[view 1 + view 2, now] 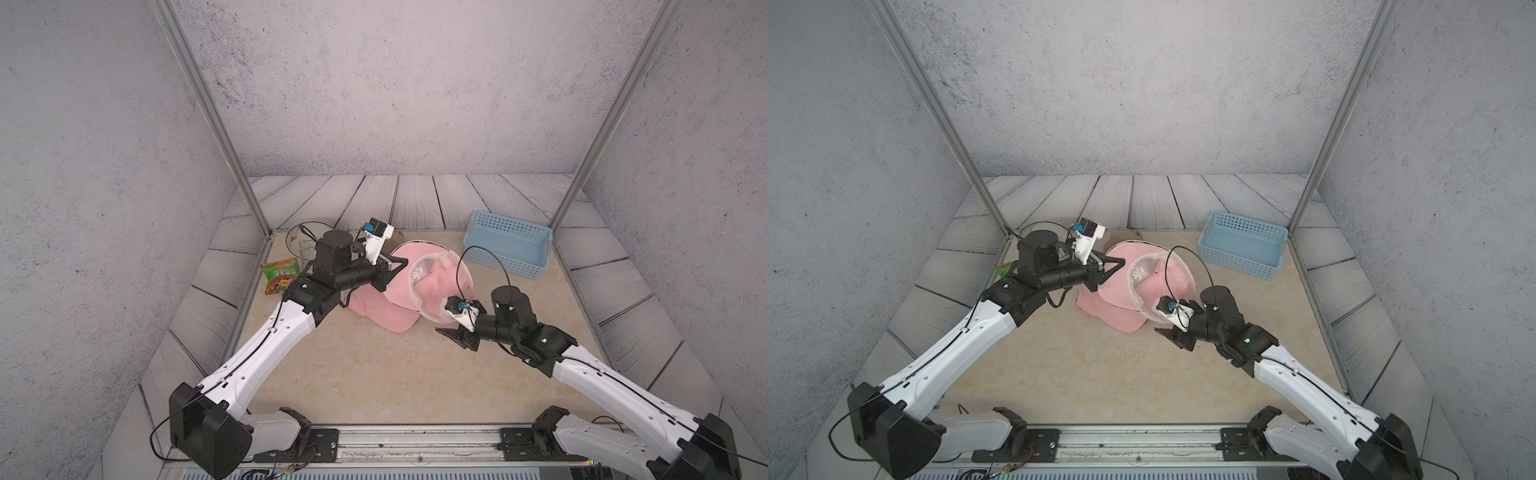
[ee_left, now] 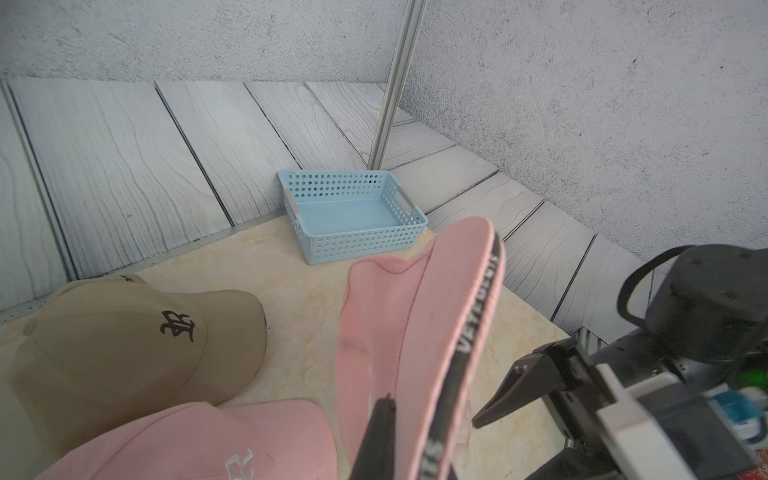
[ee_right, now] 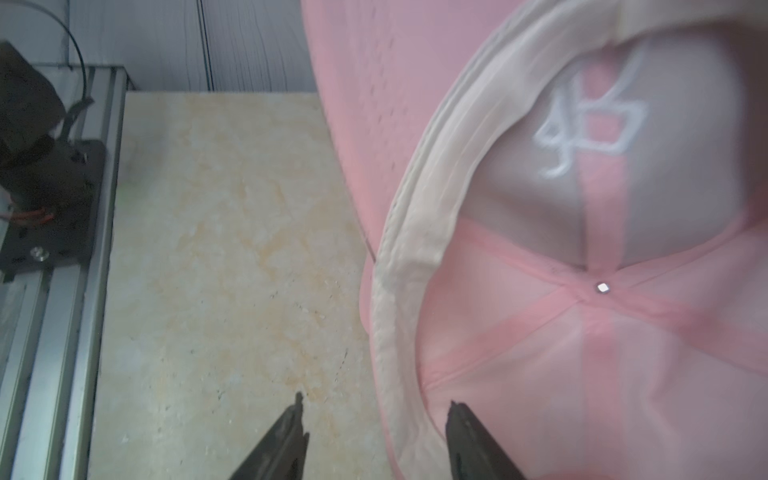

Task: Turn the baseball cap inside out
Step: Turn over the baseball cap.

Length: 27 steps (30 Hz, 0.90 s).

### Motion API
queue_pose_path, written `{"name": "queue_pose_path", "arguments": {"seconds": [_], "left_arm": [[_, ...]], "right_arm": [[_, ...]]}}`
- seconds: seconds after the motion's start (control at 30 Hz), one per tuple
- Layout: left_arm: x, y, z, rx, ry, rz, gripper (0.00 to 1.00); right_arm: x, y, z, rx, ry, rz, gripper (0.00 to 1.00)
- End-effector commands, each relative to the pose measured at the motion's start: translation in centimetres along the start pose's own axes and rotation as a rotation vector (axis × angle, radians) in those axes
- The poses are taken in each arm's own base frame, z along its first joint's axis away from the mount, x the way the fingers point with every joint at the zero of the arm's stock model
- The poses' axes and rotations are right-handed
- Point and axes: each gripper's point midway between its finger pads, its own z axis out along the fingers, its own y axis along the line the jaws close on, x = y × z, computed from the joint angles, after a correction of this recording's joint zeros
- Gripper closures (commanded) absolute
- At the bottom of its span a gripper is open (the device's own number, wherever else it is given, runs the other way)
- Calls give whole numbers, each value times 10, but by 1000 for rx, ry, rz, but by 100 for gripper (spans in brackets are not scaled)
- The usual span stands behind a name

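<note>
Pressed together, the jaws of my left gripper (image 1: 402, 263) pinch an edge of the pink baseball cap (image 1: 432, 286), which in a top view spreads toward five o'clock from them; my right gripper (image 3: 376, 409) stands spread astride its pale sweatband (image 3: 399, 257), the cap at eleven o'clock. Beneath lies a beige marbled tabletop (image 1: 365, 374), speckled grey walls (image 1: 395, 83) all round.

the pink cloth baseball cap (image 1: 386, 313) is matt woven fabric, its sweatband (image 3: 415, 232) a paler ribbed cloth. the pale blue perforated plastic basket (image 1: 509, 224) looks smooth, faintly glossy. the beige marble-look tabletop (image 1: 374, 374) is smooth; the grey wall (image 1: 395, 83) is rough.
</note>
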Motion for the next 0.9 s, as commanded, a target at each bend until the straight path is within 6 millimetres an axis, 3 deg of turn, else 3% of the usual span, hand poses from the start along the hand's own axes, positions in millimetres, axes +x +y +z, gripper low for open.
{"name": "queue_pose_path", "arguments": {"seconds": [0.0,0.17,0.3,0.4,0.57,0.87], "left_arm": [[-7,-7,1,47,-33,14,100],[-5,-20,9,145,-35,-66,100],[-5,-35,15,240,-59,-140,100],[-2,-45,20,281,-47,-156,100],[-4,-60,21,340,-38,-164,100],[-13,-84,19,457,-17,-209,100]], "right_arm": [[-36,-14,-13,82,-151,42,41],[-42,-36,-17,193,-170,112,46],[-46,-52,-13,255,-195,175,83],[-55,-52,-8,233,-231,174,100],[-54,-67,3,277,-212,205,100],[-16,-103,14,478,-70,286,100]]}}
